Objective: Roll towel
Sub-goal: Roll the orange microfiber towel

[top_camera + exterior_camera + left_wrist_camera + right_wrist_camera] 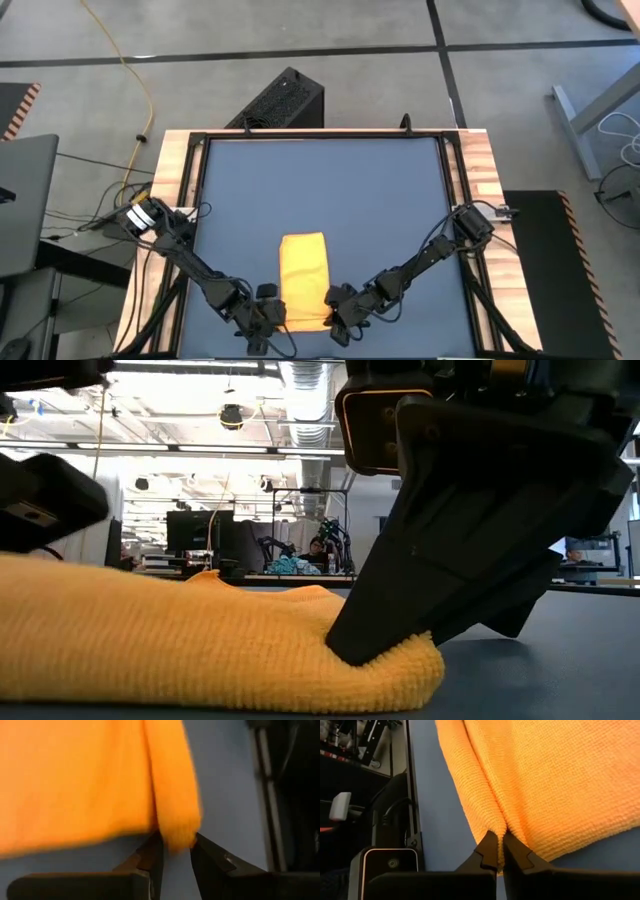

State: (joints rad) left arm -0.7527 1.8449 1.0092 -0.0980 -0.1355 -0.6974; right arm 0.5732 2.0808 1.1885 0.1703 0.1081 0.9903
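Observation:
The yellow-orange towel [303, 280] lies as a narrow folded strip on the blue-grey mat [320, 190], near the table's front edge. My left gripper [272, 318] is at the towel's near left corner. It is open, and a raised fold of the towel [176, 832] ends between its fingertips [176, 851]. My right gripper [335, 310] is at the near right corner, shut on a ridge of the cloth [499, 851]. In the low view the towel [180, 640] rests flat, and my right gripper's finger [385, 635] sinks into its right end. My left gripper's fingers [152, 852] stand on either side of the end of the towel's raised fold [177, 842]; I cannot tell whether they touch it. My right gripper pinches a gathered ridge of the towel [496, 822] between its two fingertips, slanting down from the table's near right. The cloth there is several layers thick. The towel stays on the mat, dented under the finger [400, 650].
A black frame [195, 200] and wooden borders [480, 170] run round the mat. A black box [280, 100] sits on the floor beyond the far edge, and cables [130, 190] lie at the left. The mat beyond the towel is bare.

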